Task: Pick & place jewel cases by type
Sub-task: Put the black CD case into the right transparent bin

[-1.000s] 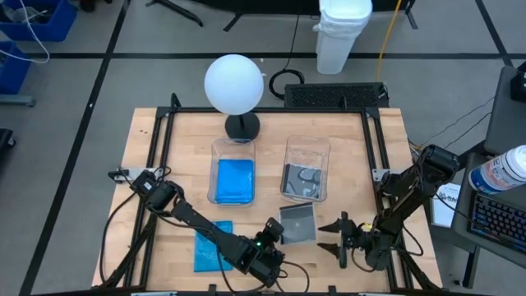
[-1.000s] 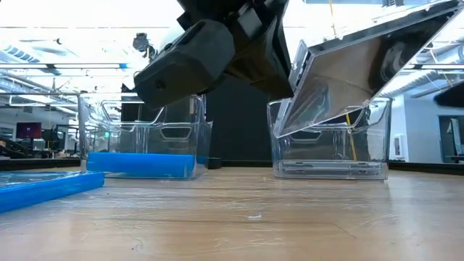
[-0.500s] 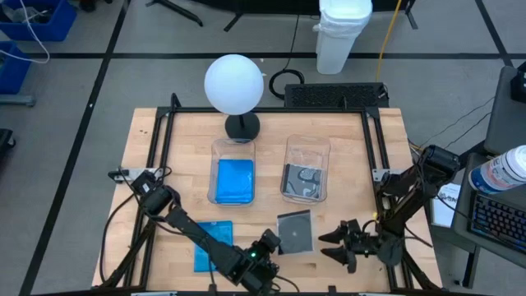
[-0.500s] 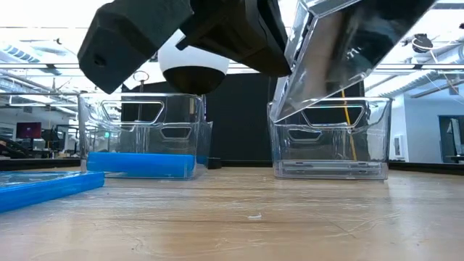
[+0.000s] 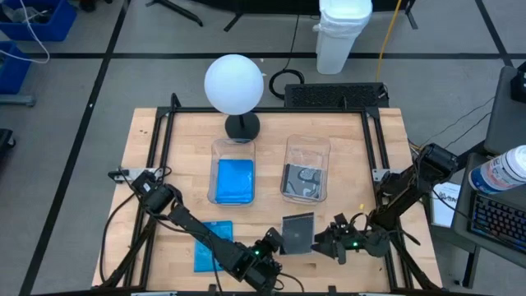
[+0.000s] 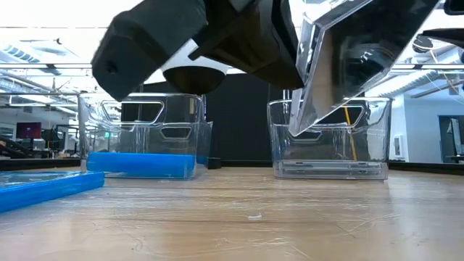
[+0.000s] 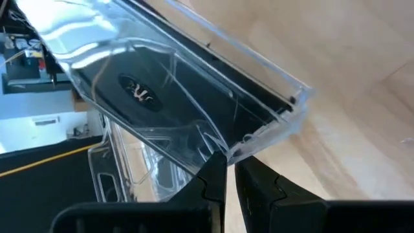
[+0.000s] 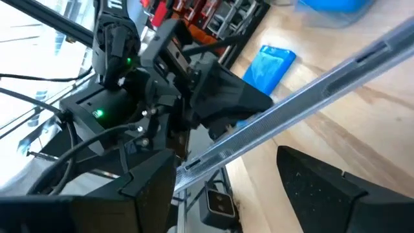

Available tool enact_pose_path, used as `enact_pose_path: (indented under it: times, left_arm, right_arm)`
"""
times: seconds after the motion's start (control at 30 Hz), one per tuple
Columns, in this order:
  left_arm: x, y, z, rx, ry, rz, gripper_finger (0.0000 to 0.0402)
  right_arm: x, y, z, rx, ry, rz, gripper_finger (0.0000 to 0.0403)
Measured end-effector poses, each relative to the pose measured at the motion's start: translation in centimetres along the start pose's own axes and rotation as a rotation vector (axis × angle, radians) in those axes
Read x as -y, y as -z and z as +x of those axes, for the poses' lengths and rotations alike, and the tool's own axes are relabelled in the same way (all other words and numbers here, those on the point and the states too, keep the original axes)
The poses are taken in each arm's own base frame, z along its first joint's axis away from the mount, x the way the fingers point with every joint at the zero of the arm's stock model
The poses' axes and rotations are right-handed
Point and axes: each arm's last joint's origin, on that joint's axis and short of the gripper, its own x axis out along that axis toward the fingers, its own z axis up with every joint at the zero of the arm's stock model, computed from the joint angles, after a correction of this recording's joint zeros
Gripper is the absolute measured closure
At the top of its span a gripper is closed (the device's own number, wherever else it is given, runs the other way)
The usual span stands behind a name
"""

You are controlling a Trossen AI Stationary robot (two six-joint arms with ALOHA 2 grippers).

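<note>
A clear/grey jewel case with a black spine [image 5: 297, 233] is lifted off the table near the near edge, tilted steeply; it also shows in the low view [image 6: 355, 58] and the left wrist view [image 7: 174, 90]. My left gripper [image 5: 278, 242] is shut on it. My right gripper [image 5: 329, 242] is open just right of the case, with one finger on each side of its edge [image 8: 278, 120]; I cannot tell whether they touch. A blue jewel case [image 5: 214, 245] lies flat on the table to the left. My left gripper [image 7: 231, 165] pinches the clear jewel case between its two fingers at the edge near a corner [image 7: 223, 150], coming from the table's left. The case is lifted clear of the table and stands steeply tilted.
Two clear tubs stand mid-table: the left one [image 5: 215, 164] holds blue cases, the right one [image 5: 289, 164] holds grey cases. Behind them stands a white globe lamp [image 5: 234, 82] on a black base. A black frame borders the table [image 5: 156, 156].
My left gripper still holds the clear case lifted and tilted. My right gripper has moved toward the table's left, up to the case's right edge.
</note>
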Motion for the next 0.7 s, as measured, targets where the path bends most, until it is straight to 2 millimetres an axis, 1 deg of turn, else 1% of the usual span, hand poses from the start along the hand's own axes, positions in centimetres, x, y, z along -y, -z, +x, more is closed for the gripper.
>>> enact_pose_path:
  times: [0.2,0.33,0.53,0.7]
  left_arm:
    - [0.1,0.1,0.0,-0.008,0.011,-0.002,0.0371]
    - [0.2,0.3,0.1,-0.018,0.014,-0.016,0.0371]
    - [1.0,0.9,0.4,-0.042,0.014,0.013,0.0371]
    - [1.7,1.4,0.7,-0.072,-0.006,0.052,0.0371]
  right_arm:
    - [0.0,-0.1,0.1,0.005,-0.003,0.018,0.0149]
    - [-0.1,0.2,-0.1,-0.040,-0.015,0.028,0.0149]
    - [-0.3,0.9,-0.8,-0.086,-0.031,0.136,0.0149]
    - [0.7,1.3,-1.1,-0.111,0.048,0.192,0.0149]
